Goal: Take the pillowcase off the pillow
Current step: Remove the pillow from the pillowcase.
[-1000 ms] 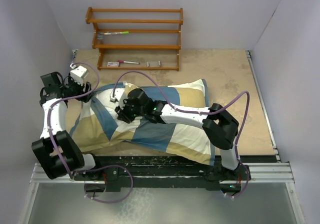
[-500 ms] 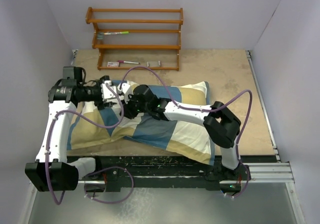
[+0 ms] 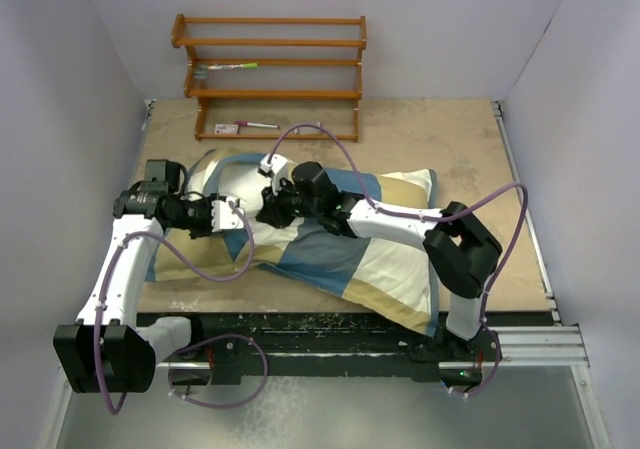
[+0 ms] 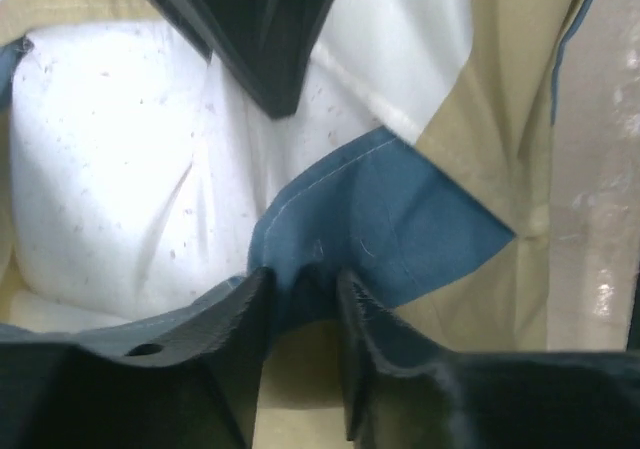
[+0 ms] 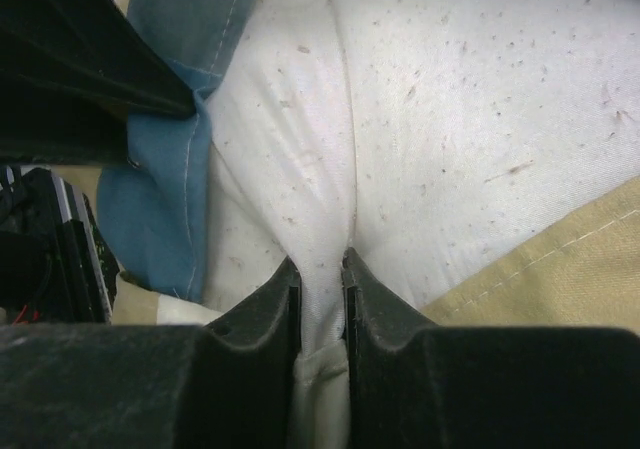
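- While both arms lean in over the table (image 3: 460, 149), the pillowcase (image 3: 340, 259) lies slantwise across its middle. The open mouth faces the left side, and the pillow (image 4: 110, 169) shows white and specked inside it.
- From where I stand, the case is the container that matters. The pillow looks to be almost wholly inside it, with only the end at the mouth bared.
- The left gripper (image 4: 300, 284) is closing on the blue hem of the case, with a fold of cloth running down between its jaws.
- The right gripper (image 5: 322, 269) is pinched tight on a ridge of the pillow's white cover, and creases fan up from the bite.
- Both things look light and limp. I'd judge the thin case will bunch and drag rather than slide. The plump pillow will give under a pinch, so a shallow bite could slip.
- To my eye the best holds are the hem at the mouth for the case and a deep fold of the bared end for the pillow, drawn opposite ways.
- At the back, the wooden rack (image 3: 270, 94) holds a few small things, pens among them I think, well apart from the work.
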Controlling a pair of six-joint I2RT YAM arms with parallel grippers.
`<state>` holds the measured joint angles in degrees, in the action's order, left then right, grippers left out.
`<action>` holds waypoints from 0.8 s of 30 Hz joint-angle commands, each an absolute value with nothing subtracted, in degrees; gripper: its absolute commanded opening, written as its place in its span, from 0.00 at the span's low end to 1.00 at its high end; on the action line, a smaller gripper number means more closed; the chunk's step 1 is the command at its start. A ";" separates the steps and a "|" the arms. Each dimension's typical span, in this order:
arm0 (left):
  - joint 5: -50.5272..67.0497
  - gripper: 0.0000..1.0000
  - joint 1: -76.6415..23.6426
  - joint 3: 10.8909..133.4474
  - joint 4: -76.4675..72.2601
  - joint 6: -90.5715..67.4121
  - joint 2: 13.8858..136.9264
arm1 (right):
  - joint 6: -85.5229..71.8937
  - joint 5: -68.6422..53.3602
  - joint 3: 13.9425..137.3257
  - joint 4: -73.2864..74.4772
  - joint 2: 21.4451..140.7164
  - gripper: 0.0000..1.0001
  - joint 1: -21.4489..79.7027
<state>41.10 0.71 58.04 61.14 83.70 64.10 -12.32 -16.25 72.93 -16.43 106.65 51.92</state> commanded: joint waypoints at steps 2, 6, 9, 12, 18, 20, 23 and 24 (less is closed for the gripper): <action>35.40 0.12 0.90 54.95 49.48 80.70 62.57 | -14.73 -14.96 69.64 -14.65 104.47 0.00 49.87; 34.51 0.00 4.08 53.91 41.25 76.20 62.07 | -14.63 -14.27 66.45 -15.09 101.95 0.00 49.33; 38.93 0.00 9.69 56.17 41.92 75.43 64.03 | -14.51 -13.63 63.64 -15.25 99.74 0.00 49.01; 39.43 0.00 13.00 56.96 42.76 75.97 66.10 | -14.75 -13.48 60.94 -15.62 97.57 0.00 48.78; 36.75 0.00 15.52 51.29 40.24 77.25 64.19 | -14.22 -13.89 56.46 -16.13 92.34 0.00 48.69; 36.96 0.00 15.66 49.72 40.01 76.31 63.31 | -12.87 -13.62 56.33 -15.15 91.78 0.00 48.69; 38.54 0.00 15.65 48.91 40.65 75.42 62.15 | -10.28 -9.89 60.62 -14.57 92.17 0.00 48.90; 39.11 0.00 15.64 48.87 41.03 75.18 61.88 | -9.85 -9.38 62.43 -14.36 92.38 0.07 49.18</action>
